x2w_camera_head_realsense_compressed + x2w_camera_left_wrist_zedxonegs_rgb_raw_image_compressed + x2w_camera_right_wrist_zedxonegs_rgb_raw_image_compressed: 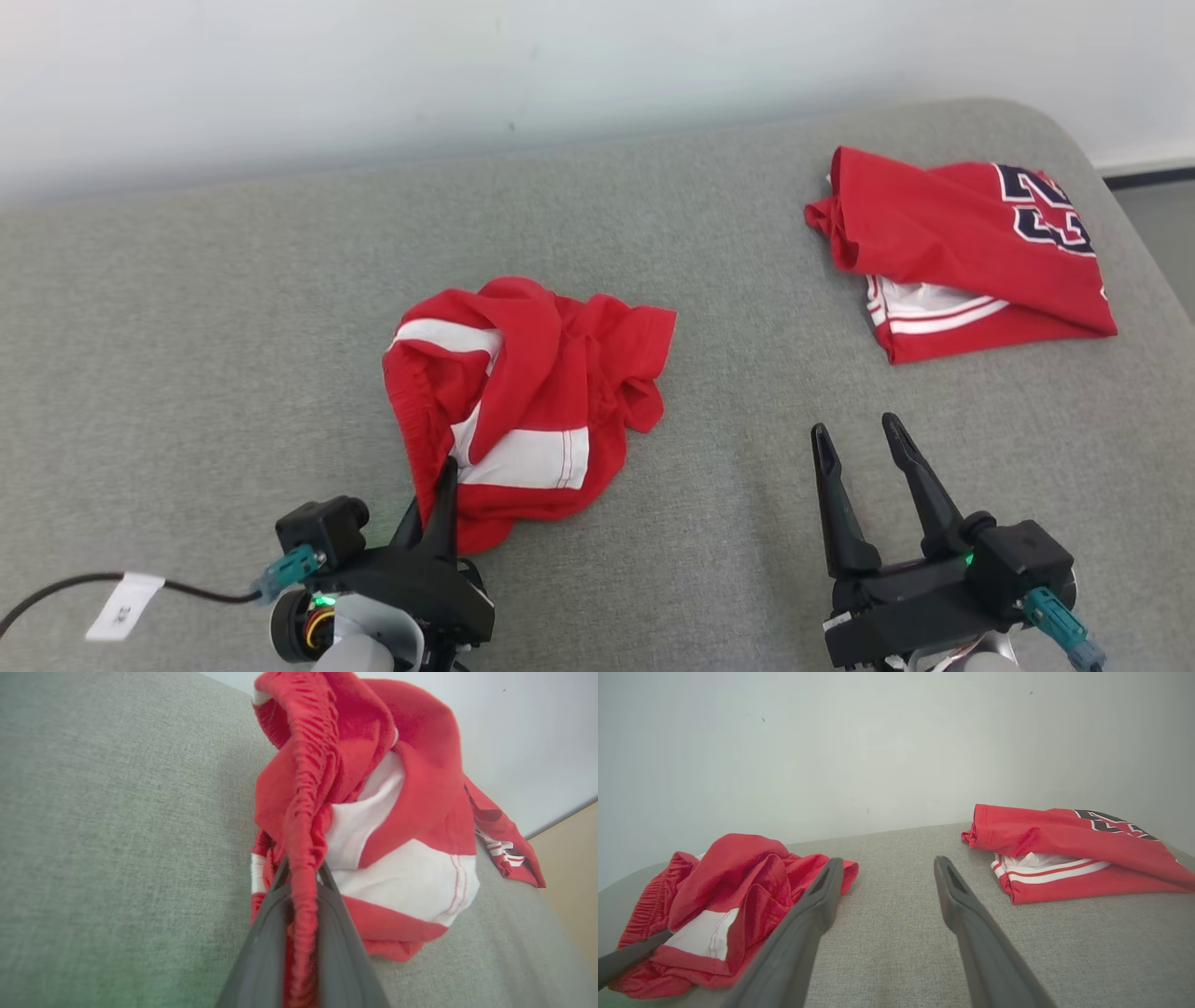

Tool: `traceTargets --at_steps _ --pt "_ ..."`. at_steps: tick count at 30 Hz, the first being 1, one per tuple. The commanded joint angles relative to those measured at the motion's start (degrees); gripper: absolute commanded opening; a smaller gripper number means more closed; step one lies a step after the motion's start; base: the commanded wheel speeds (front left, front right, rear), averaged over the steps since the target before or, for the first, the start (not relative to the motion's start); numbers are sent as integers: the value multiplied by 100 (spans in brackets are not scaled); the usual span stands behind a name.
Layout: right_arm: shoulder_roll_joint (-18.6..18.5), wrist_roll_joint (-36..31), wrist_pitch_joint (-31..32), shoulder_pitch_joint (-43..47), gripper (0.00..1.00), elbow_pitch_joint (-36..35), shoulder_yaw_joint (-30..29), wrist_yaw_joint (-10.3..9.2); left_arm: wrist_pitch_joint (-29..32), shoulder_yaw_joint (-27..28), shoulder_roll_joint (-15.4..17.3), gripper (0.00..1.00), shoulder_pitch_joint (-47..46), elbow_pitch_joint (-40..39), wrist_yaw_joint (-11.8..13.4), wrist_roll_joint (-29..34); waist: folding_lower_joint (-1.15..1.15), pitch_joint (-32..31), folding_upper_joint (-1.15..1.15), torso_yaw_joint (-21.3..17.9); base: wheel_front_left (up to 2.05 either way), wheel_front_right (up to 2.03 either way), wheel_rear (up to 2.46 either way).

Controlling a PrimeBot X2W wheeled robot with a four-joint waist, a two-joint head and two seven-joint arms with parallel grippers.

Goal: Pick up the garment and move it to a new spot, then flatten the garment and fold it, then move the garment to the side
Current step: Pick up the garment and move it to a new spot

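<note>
The left pincer [444, 471] clamped the waistband of the red shorts [532, 411] at their seven o'clock, while the right pincer [854, 425] stood wide and empty at four o'clock.

Garment [532, 392] on cushion [187, 373], jersey [952, 243] behind to its right

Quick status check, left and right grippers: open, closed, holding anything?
Left gripper: jaws closed on the gathered edge of the crumpled red garment.
Right gripper: jaws open, holding nothing.
</note>
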Motion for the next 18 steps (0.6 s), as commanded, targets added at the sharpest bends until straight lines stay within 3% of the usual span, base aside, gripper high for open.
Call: traceTargets --at_steps 1,2,6,18 --pt "2 -26 1 80 100 8 1 -11 -72 21 2 81 102 -23 -26 -7 0 -147 0 112 0 0 0" --pt "2 -31 1 122 100 13 0 -11 -105 33 5 100 142 -49 -40 14 0 -190 0 137 0 0 0" --pt "1 -15 1 212 100 -19 -35 -11 -220 103 41 100 316 -302 -90 113 0 -330 0 243 0 0 0" --pt "1 -103 1 351 100 -242 -422 -11 -260 969 369 100 1165 -1817 290 1411 0 -558 0 361 0 0 0"
